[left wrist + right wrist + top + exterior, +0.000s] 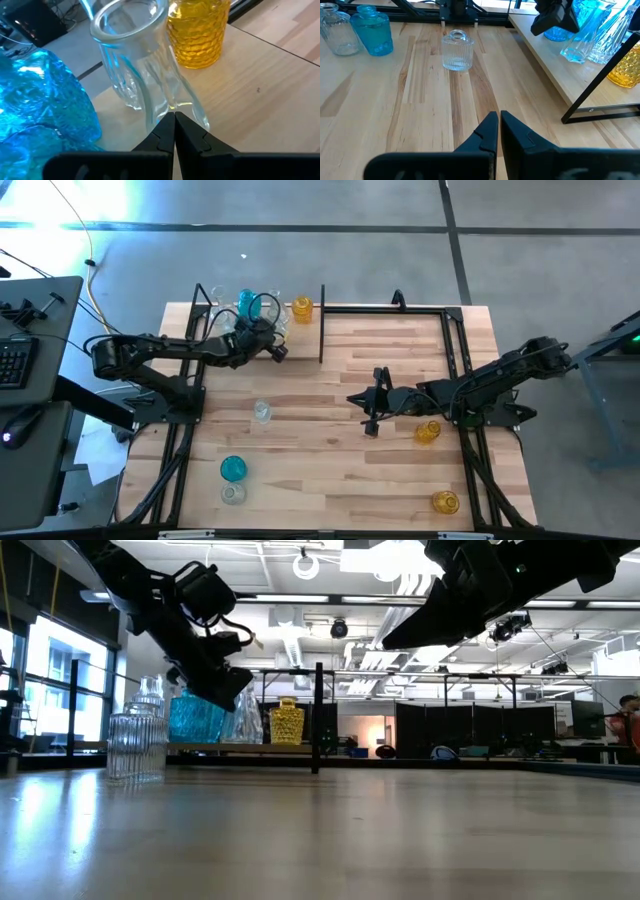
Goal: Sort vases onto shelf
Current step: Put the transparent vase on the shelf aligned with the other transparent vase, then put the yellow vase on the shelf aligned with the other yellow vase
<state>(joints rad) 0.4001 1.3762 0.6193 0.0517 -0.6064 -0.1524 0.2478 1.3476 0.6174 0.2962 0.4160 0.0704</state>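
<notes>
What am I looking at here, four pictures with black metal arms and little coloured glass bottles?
It is a two-armed robot at a wooden table, sorting glass vases onto a small shelf. One picture looks down from above, one looks level across the tabletop, and two come from cameras on the wrists. The left gripper is at the shelf beside a clear vase, a blue vase and a yellow vase; its jaws are shut and empty. The right gripper hangs over mid-table, jaws shut, holding nothing. More vases wait on the table.

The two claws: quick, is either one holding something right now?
Left gripper: shut, empty, beside the clear vase on the shelf.
Right gripper: shut, empty, above the table.
</notes>
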